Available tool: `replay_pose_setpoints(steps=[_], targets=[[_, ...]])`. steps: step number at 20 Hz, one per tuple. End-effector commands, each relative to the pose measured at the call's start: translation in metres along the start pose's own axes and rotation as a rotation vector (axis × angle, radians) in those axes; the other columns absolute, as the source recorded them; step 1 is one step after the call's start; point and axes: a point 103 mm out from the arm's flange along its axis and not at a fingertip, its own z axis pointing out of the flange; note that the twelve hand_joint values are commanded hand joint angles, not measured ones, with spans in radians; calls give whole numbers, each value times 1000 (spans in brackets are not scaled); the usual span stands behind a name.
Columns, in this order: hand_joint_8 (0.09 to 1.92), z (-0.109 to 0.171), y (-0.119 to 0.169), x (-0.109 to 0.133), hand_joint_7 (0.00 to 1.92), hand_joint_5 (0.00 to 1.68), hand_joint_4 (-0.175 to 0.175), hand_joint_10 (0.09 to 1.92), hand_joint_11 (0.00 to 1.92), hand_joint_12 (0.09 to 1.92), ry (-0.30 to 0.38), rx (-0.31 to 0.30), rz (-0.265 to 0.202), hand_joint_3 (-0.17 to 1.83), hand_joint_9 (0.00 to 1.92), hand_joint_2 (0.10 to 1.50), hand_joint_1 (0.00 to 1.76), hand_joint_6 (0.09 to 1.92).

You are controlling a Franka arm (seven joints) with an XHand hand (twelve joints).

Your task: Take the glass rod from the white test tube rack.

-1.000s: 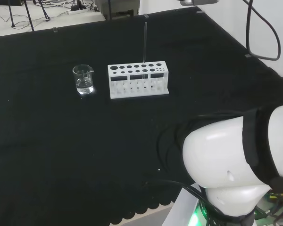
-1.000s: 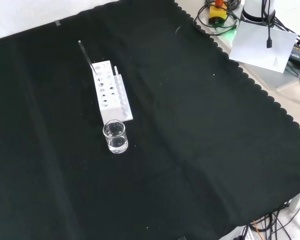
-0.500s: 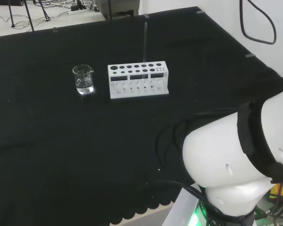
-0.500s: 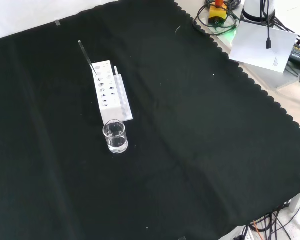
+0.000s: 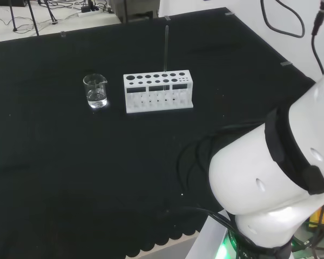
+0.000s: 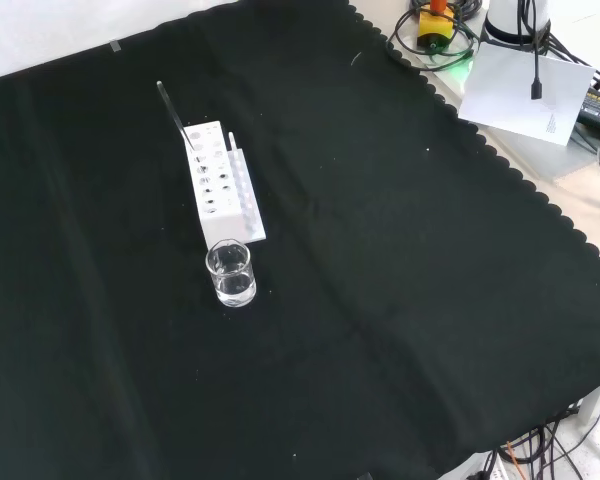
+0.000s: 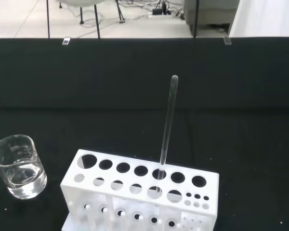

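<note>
Reaching for the glass rod (image 7: 167, 125), upright in a back-row hole of the white test tube rack (image 5: 159, 91) at upper centre of the head view, beaker (image 5: 95, 90) left: pinch high, lift straight up; can't tell the fingers' state.

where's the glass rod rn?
The thin clear glass rod stands upright in a back-row hole of the white test tube rack, toward its right end in the head view; the small glass beaker sits left of the rack.
</note>
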Motion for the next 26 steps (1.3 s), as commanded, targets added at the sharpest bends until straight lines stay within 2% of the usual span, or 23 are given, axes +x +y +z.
replay_pose_setpoints(steps=[1, 4, 6, 13, 18, 22, 26], targets=[[667, 19, 45, -19, 0, 23, -124, 903, 55, 1467, 18, 13, -32, 623, 81, 795, 705, 87], [688, 29, 60, -21, 0, 24, -124, 907, 120, 1465, 19, 25, -33, 629, 137, 793, 704, 87], [706, 36, 70, -22, 0, 26, -125, 905, 159, 1456, 17, 20, -55, 632, 168, 792, 705, 87], [819, 61, 97, -23, 0, 34, -130, 906, 217, 1443, 9, 58, -75, 640, 246, 792, 702, 87], [892, 76, 110, -28, 59, 174, -171, 908, 227, 1439, 34, 68, -84, 642, 271, 799, 691, 87], [912, 90, 129, -26, 81, 221, -175, 909, 230, 1437, 28, 72, -82, 641, 287, 804, 682, 87], [925, 97, 132, -31, 97, 291, -175, 908, 235, 1433, 40, 71, -97, 639, 304, 810, 672, 96]])
